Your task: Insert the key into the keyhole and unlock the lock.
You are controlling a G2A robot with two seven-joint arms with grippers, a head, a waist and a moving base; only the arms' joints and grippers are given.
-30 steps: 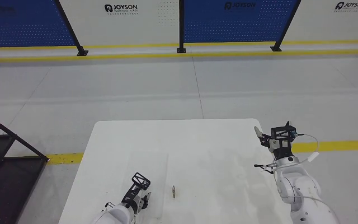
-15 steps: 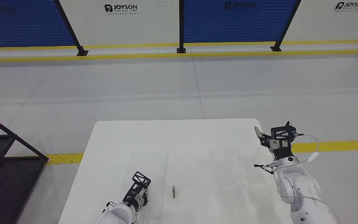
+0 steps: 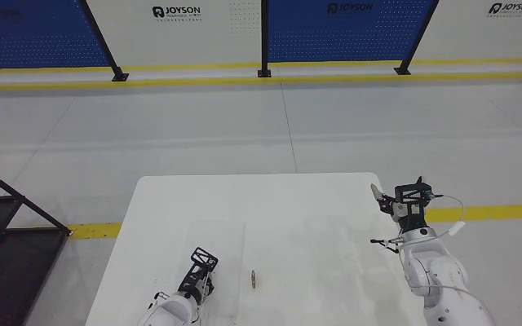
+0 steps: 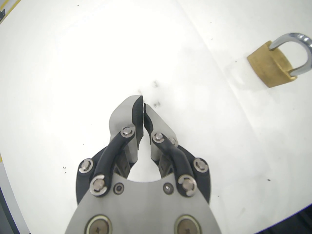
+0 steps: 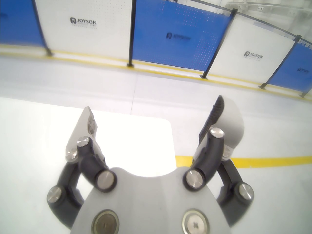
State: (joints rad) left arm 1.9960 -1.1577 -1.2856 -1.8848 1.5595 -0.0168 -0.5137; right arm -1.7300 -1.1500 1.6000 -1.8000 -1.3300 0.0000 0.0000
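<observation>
Nearby, brass padlock (image 4: 270, 68); left fingers (image 4: 121, 115) together.

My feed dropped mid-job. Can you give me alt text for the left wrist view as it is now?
The left gripper, bare steel with black ribbed pads, is shut tip to tip just above the white table. A brass padlock with a curved silver steel shackle, which looks closed, stands upright on the table farther out, well apart from the gripper.
</observation>
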